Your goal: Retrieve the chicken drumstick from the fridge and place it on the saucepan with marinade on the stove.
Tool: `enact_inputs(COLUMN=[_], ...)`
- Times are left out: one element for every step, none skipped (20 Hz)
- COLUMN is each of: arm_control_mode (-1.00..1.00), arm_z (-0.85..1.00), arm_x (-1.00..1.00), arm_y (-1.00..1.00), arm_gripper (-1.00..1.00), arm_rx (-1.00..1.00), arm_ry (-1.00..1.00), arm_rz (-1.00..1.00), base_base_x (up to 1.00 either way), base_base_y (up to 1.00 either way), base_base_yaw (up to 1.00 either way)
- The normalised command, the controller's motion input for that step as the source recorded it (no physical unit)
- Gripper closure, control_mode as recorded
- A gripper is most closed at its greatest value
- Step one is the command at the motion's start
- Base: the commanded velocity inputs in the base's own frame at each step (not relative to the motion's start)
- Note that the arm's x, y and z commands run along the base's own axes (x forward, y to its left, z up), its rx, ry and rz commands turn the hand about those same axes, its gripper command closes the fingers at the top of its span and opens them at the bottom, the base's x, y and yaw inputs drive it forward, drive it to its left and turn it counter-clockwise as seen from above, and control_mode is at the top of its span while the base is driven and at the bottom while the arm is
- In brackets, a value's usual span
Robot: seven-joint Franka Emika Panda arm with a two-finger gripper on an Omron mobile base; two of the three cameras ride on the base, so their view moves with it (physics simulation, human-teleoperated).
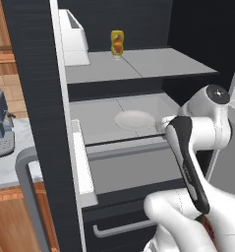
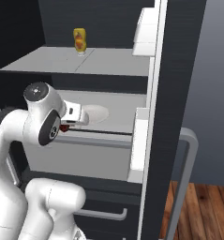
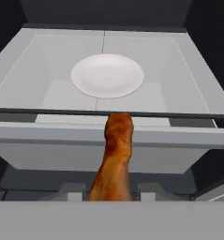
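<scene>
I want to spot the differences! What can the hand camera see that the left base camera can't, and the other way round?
Hand view: the chicken drumstick sticking up between the fingers, in front of the shelf's edge. Left base view: the yellow squeeze bottle on the upper shelf, the robot's white arm, and the grey door handle. Both: the round white plate on the grey fridge shelf.
</scene>
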Motion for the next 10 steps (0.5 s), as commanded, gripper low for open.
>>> enact_inputs(arm_control_mode=[-1.0, -1.0, -1.0, -1.0, -1.0, -1.0, 1.0, 1.0, 1.0, 1.0], arm_z=[0.0, 0.0, 0.0, 0.0, 0.0, 0.0, 0.0, 0.0, 0.0, 0.0], arm_x=[0.0, 0.0, 0.0, -0.26, -0.83, -1.0, 0.0, 0.0, 0.0, 0.0], arm_y=[0.0, 0.0, 0.0, 0.0, 0.0, 0.0, 0.0, 0.0, 0.0, 0.0], arm_gripper=[1.0, 1.0, 1.0, 1.0, 1.0, 1.0, 1.0, 1.0, 1.0, 1.0], arm_rx=[0.0, 0.0, 0.0, 0.0, 0.0, 0.0, 0.0, 0.0, 0.0, 0.0], arm_ry=[0.0, 0.0, 0.0, 0.0, 0.0, 0.0, 0.0, 0.0, 0.0, 0.0], arm_rz=[0.0, 0.0, 0.0, 0.0, 0.02, 0.1, 0.0, 0.0, 0.0, 0.0], base_base_x=[0.0, 0.0, 0.0, 0.0, 0.0, 0.0, -1.0, -1.0, -1.0, -1.0], base_base_y=[0.0, 0.0, 0.0, 0.0, 0.0, 0.0, 0.05, 0.0, 0.0, 0.0], base_base_yaw=[0.0, 0.0, 0.0, 0.0, 0.0, 0.0, 0.24, 0.33, 0.43, 0.5])
